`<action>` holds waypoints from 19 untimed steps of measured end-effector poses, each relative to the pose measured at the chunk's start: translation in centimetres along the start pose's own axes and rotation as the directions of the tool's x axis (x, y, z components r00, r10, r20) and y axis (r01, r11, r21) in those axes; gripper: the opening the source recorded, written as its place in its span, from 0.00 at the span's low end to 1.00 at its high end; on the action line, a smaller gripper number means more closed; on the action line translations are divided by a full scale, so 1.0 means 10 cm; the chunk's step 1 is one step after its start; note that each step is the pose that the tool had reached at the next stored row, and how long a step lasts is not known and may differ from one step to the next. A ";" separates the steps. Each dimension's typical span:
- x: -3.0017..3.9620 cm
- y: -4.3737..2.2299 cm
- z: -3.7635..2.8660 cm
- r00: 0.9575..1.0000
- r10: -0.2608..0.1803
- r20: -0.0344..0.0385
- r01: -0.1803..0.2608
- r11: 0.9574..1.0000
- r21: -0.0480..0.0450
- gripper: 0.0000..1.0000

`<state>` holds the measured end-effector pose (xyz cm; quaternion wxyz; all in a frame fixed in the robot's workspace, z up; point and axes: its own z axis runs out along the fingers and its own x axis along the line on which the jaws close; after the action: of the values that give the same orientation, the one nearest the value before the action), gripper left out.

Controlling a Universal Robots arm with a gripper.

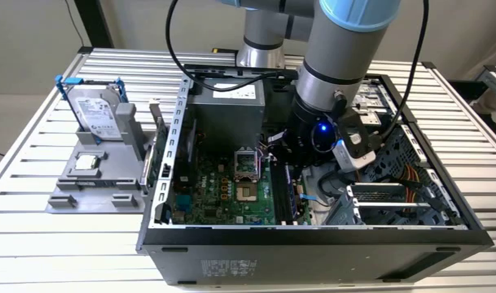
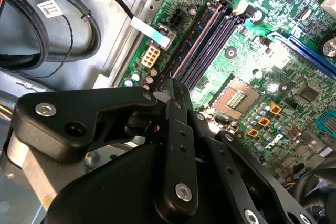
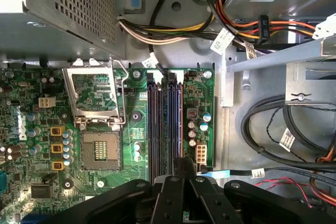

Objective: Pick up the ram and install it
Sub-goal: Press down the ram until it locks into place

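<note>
— Bluish-green, that stick: where does the ram (image 2: 191, 40) sit?

— It stands on edge in one of the long slots of the motherboard (image 1: 223, 189), the slot nearest the board's outer edge as far as I can tell. In the exterior view those slots lie at three o'clock from the open processor socket (image 1: 246, 195).

— And the pincer (image 2: 173, 85)?

— Down inside the computer case (image 1: 313, 244), right at one end of the ram. In both wrist views its black fingers (image 3: 185, 165) are drawn together with no gap showing. Whether they actually pinch the stick or merely rest on its end, I cannot tell.

— What else is on the bench (image 1: 36, 122)?

— A grey holder (image 1: 93, 195) at nine o'clock from the case in the exterior view, well apart from the arm. A silver hard drive (image 1: 97, 113) with blue clips stands upright at its far end, and a small square processor chip (image 1: 86, 162) lies flat just in front of it.
</note>
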<state>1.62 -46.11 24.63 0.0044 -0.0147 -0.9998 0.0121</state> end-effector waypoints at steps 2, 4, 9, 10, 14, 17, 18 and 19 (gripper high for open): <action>0.001 0.000 0.000 1.000 0.000 0.000 0.000 1.000 0.000 0.00; 0.001 0.000 0.000 1.000 0.000 0.000 0.000 1.000 0.000 0.00; 0.004 0.000 0.000 1.000 0.000 0.000 0.000 1.000 0.000 0.00; 0.004 0.000 0.000 1.000 0.000 0.000 0.000 1.000 0.000 0.00; 0.005 0.000 0.000 1.000 -0.002 0.000 0.002 1.000 0.000 0.00; 0.004 0.000 0.000 1.000 -0.020 0.001 0.020 1.000 0.000 0.00; 0.005 0.000 0.000 1.000 -0.029 0.001 0.029 1.000 0.000 0.00; 0.005 0.000 0.000 0.999 -0.040 0.001 0.040 0.999 0.000 0.00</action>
<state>1.57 -46.11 24.63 0.0041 0.0054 -0.9999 0.0122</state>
